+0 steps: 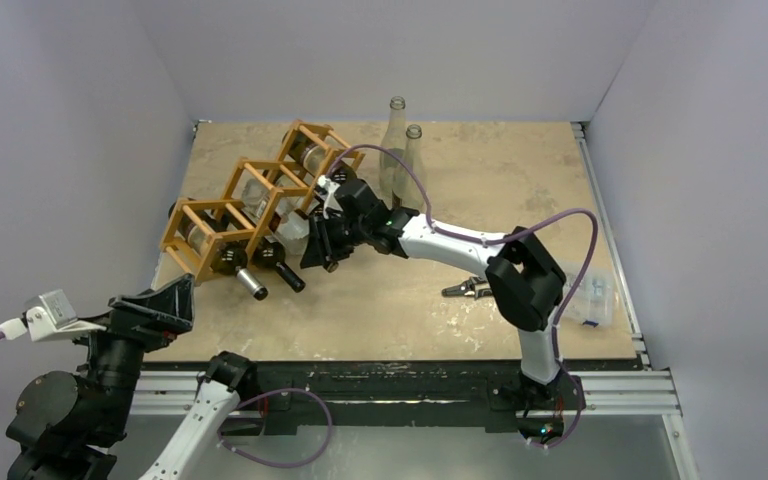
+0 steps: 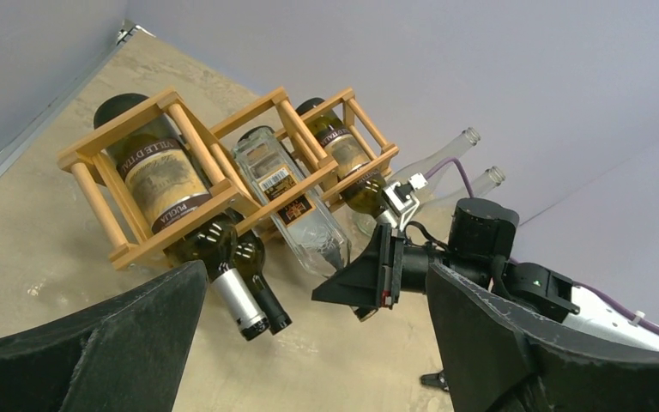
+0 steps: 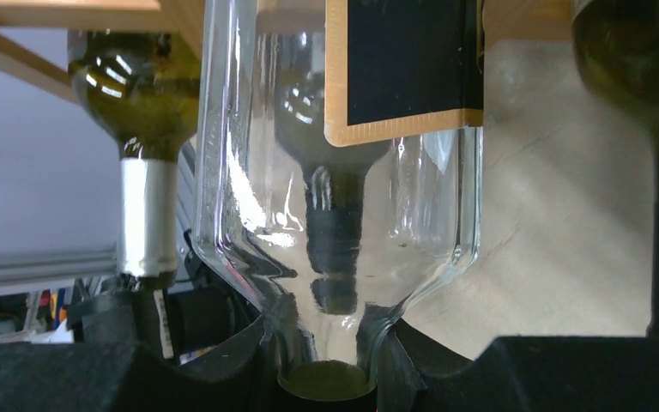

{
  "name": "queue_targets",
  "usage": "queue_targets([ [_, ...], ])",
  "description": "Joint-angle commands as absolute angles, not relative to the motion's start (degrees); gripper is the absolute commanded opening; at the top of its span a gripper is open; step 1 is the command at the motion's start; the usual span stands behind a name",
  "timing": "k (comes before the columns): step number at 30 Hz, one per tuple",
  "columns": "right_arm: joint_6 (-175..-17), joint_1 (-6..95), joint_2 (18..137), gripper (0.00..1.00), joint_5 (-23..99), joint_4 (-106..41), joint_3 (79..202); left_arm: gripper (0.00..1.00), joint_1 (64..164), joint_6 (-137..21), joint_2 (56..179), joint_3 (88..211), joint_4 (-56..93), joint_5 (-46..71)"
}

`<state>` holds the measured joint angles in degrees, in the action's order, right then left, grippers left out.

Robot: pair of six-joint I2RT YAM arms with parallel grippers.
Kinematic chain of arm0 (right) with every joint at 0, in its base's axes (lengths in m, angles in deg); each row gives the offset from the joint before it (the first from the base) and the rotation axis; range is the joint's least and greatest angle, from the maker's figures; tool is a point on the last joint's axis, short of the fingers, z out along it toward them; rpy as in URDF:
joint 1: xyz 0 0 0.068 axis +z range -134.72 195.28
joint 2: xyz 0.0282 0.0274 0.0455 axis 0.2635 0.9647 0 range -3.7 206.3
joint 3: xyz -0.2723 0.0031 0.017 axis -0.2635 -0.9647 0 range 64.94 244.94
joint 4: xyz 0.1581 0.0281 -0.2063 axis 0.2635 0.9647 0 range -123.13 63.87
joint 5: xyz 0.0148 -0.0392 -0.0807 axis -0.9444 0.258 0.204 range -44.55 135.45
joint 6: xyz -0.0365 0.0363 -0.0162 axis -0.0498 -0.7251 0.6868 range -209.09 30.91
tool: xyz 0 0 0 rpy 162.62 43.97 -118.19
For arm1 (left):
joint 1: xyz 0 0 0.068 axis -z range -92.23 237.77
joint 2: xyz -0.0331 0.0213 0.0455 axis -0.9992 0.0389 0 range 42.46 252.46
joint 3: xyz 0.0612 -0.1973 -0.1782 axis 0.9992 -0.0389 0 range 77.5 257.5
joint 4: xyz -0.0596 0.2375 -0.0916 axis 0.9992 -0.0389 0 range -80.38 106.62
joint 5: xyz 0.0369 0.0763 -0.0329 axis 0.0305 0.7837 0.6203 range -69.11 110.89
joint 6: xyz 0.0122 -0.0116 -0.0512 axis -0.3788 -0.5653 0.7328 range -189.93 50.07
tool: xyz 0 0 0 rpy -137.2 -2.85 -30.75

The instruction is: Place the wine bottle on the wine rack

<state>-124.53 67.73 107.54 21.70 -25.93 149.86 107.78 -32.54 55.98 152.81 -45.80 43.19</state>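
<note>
Right gripper [image 1: 320,240] pinches the clear bottle [image 3: 343,215] by its neck at the wine rack [image 2: 129,129]; left gripper [image 1: 165,305] spread wide lower left, off the rack's edge

The wine rack [image 2: 120,129] is made of light, smooth wood. The clear wine bottle [image 3: 429,206] is formed of glossy glass, and a matt black label [image 3: 403,60] edged in gold is carried on it. Glossy glass is also seen on the dark green bottle [image 3: 133,81], whose neck is wrapped in a silver foil capsule [image 3: 148,215]. The fingers [image 2: 111,343] of the left gripper [image 2: 316,283] are moulded in matt, grainy black plastic. The tabletop [image 1: 500,170] is finished matt, in mottled beige.
</note>
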Motion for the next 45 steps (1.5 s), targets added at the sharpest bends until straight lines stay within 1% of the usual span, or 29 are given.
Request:
queue_targets([
  [1,-122.97,67.40,106.43,0.00,19.79,-39.48,157.58,0.99,107.99,-34.74,55.79,155.10,-47.27,43.95],
  [14,-123.34,66.78,110.86,0.00,20.98,-41.00,161.87,0.99,107.99,-33.76,55.12,153.71,-47.46,43.17],
  [23,-120.94,66.70,114.98,0.00,23.34,-36.65,168.14,0.99,107.99,-33.60,54.15,152.71,-47.80,43.34],
  [31,-120.95,66.70,117.85,0.09,23.85,-35.62,171.09,0.99,107.99,-34.49,53.81,152.58,-47.77,44.38],
  [32,-121.03,66.70,117.99,0.12,23.69,-35.66,170.94,0.99,107.99,-34.58,53.80,152.63,-47.80,44.48],
  [34,-121.13,66.70,117.58,0.21,23.36,-36.21,169.85,0.99,107.99,-34.42,53.53,152.58,-47.93,44.61],
  [36,-120.93,66.70,116.90,0.36,22.88,-37.65,168.25,0.99,107.99,-34.39,53.14,152.21,-47.64,44.70],
  [39,-120.97,66.70,116.00,0.50,22.66,-38.42,166.69,0.99,107.99,-34.50,53.11,151.98,-47.15,44.50],
  [41,-121.08,66.70,115.43,0.56,22.45,-38.73,165.77,0.99,107.99,-34.06,53.33,152.40,-47.19,44.07],
  [45,-120.82,66.70,113.51,0.64,22.59,-39.93,162.85,0.99,107.99,-33.55,53.29,151.99,-47.13,43.56],
])
